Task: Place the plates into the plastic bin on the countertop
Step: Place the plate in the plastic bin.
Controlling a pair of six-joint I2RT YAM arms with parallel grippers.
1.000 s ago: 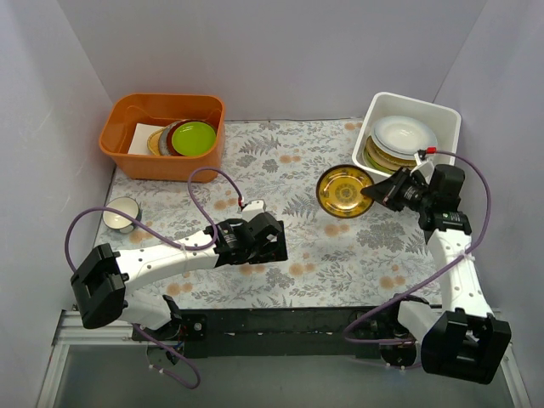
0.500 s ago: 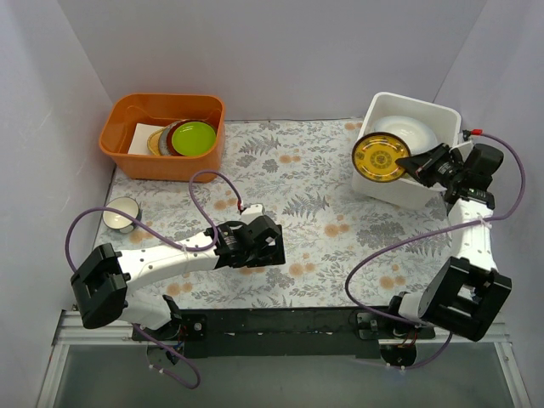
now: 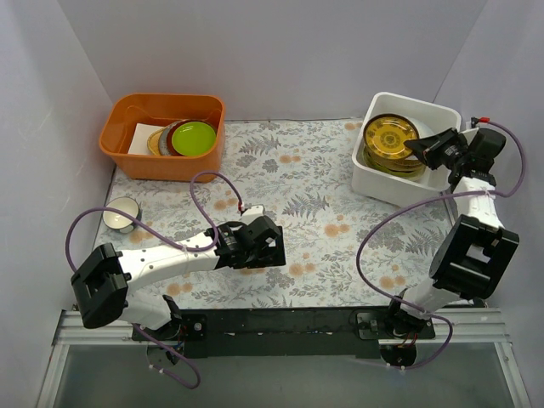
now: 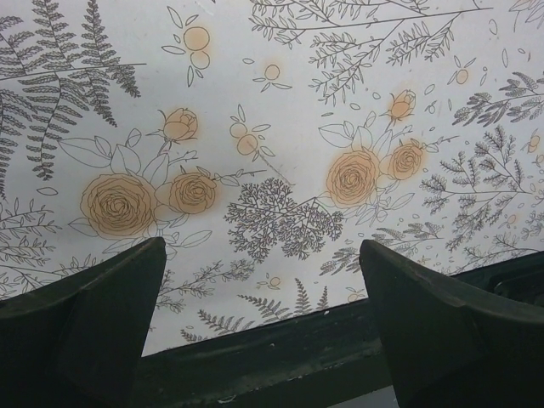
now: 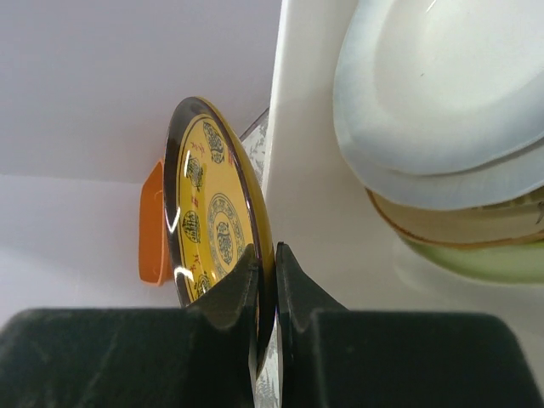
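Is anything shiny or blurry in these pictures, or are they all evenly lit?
Right wrist view: white glints streak the amber plate's dark rim, and the black jaws clamped on it look soft-edged. Left wrist view: the countertop print is crisp, while the open jaws are nearly featureless black. Top view: even light, only faint shadows.

No text, label, brand or number could be read. The dark marks (image 5: 223, 242) on the amber plate (image 5: 204, 195) in the right gripper (image 5: 265, 259) were not legible.

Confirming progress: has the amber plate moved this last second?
Yes. The amber plate, in the right gripper, went rightward from above the countertop to over the white bin.
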